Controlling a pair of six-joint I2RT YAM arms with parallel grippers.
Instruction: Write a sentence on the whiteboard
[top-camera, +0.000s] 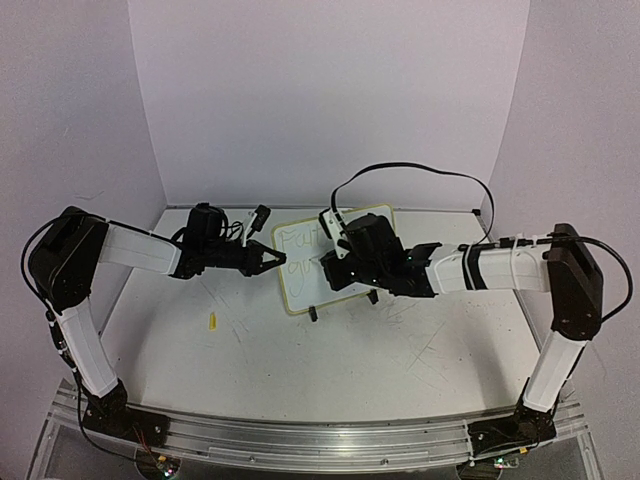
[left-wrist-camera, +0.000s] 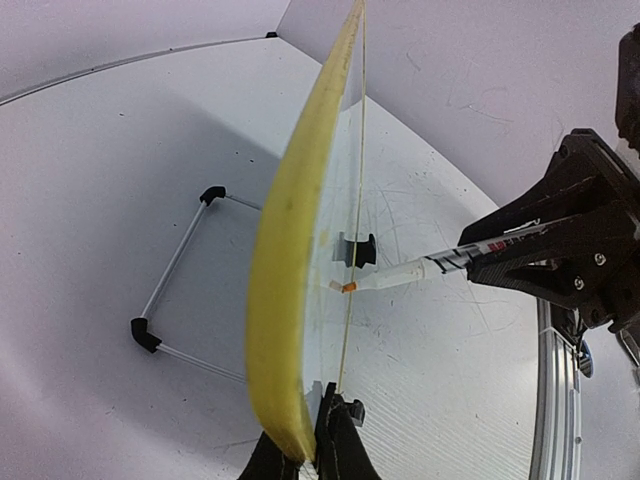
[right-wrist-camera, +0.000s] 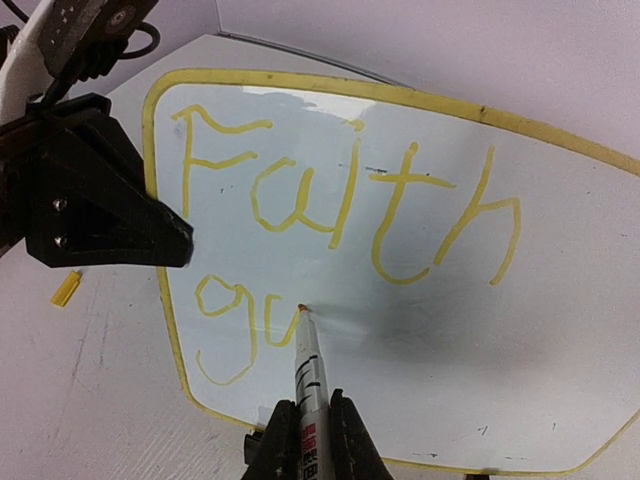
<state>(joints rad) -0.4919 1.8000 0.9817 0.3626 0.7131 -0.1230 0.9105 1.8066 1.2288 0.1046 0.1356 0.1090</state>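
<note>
The whiteboard (top-camera: 300, 268) stands upright mid-table, yellow-rimmed, with "Faith" and below it "gu" written in yellow (right-wrist-camera: 330, 200). My left gripper (top-camera: 273, 262) is shut on the board's left edge; in the left wrist view its fingers (left-wrist-camera: 298, 412) pinch the yellow rim (left-wrist-camera: 290, 230). My right gripper (top-camera: 338, 268) is shut on a white marker (right-wrist-camera: 312, 385), whose orange tip touches the board just right of the "u". In the left wrist view the marker (left-wrist-camera: 420, 270) meets the board face from the right.
A small yellow cap (top-camera: 212, 321) lies on the table left of the board. The board's wire stand (left-wrist-camera: 180, 265) and a black clip foot (left-wrist-camera: 357, 250) sit at its base. White walls enclose the table on three sides.
</note>
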